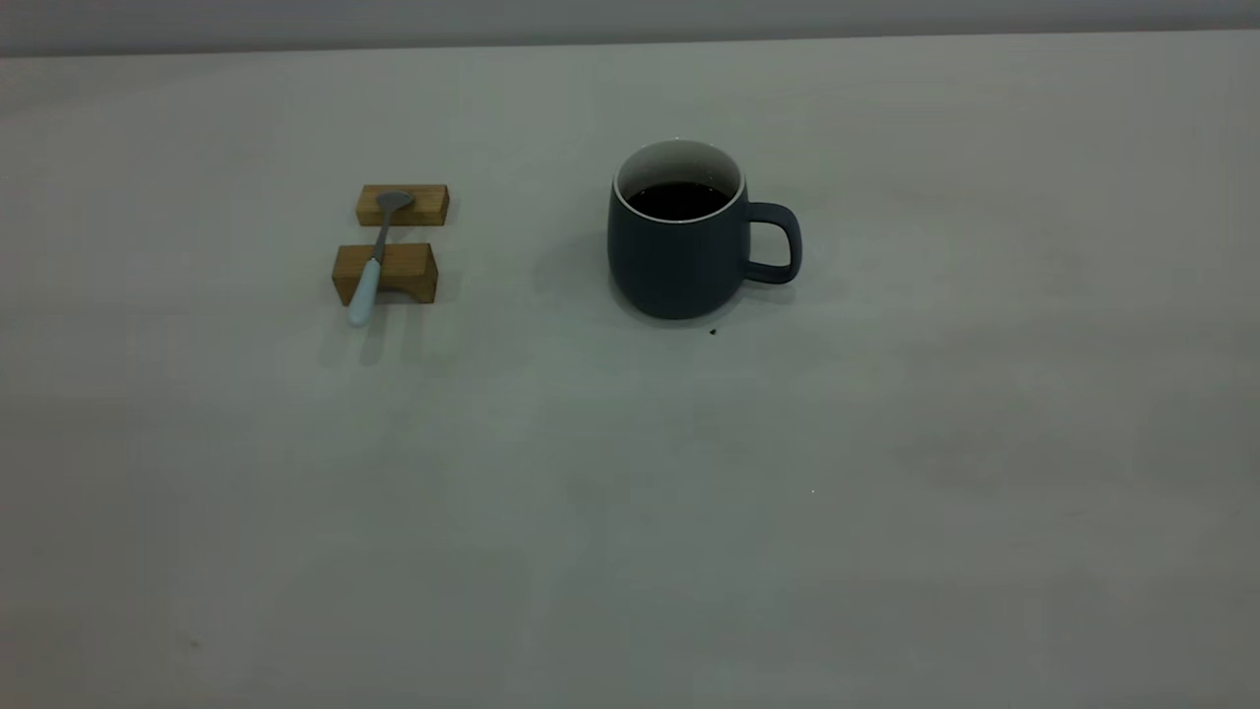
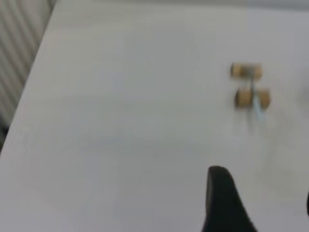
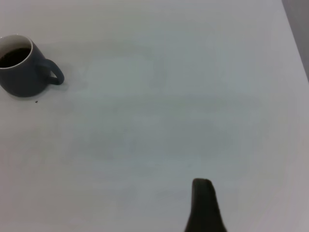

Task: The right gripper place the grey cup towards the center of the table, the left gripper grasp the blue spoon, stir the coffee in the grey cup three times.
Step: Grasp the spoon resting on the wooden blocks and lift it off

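Observation:
The grey cup stands upright near the middle of the table, its handle pointing right, with dark coffee inside. Left of it the blue spoon lies across two wooden blocks, bowl on the far one, pale handle overhanging the near one. No arm shows in the exterior view. In the left wrist view the left gripper is open and empty, far from the blurred spoon. The right gripper shows one finger with bare table on both sides, well away from the cup.
The far wooden block and the near wooden block carry the spoon. A tiny dark speck lies just in front of the cup. The table's far edge meets a grey wall.

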{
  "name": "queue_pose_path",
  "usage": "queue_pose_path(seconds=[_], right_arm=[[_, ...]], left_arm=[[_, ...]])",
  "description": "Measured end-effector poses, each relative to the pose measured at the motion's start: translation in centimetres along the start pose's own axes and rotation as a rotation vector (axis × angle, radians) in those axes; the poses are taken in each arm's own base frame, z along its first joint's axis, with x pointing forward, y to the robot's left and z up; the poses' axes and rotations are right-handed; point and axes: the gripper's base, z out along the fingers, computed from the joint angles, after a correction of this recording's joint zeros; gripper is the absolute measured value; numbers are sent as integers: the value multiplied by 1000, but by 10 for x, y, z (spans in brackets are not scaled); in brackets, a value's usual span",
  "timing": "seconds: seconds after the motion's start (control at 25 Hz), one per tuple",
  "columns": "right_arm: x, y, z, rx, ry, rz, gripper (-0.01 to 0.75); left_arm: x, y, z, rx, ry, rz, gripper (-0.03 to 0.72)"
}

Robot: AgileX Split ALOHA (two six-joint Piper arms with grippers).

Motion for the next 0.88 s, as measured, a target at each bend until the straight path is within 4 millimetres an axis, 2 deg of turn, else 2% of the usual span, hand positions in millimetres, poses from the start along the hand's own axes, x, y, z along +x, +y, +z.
queue_pose_path(seconds=[0.08,0.2,0.36,0.48,0.64,0.72,0.88], right_arm=[[0,0,0,0,0,0,582],[0,0,0,0,0,0,582],[0,0,0,0,0,0,582],[0,0,0,0,0,0,582],[0,0,0,0,0,0,582],[0,0,0,0,0,0,582],[0,0,0,0,0,0,582]], left_arm=[[-29,-4,14,15,29,13,553],[-67,-12,50,53,111,36,612],[-106,-27,112,151,250,39,627],[-126,-37,163,202,369,39,627],[-136,-53,237,232,566,72,627],[-133,-65,276,234,656,103,627],[-121,-94,338,217,796,171,627]])
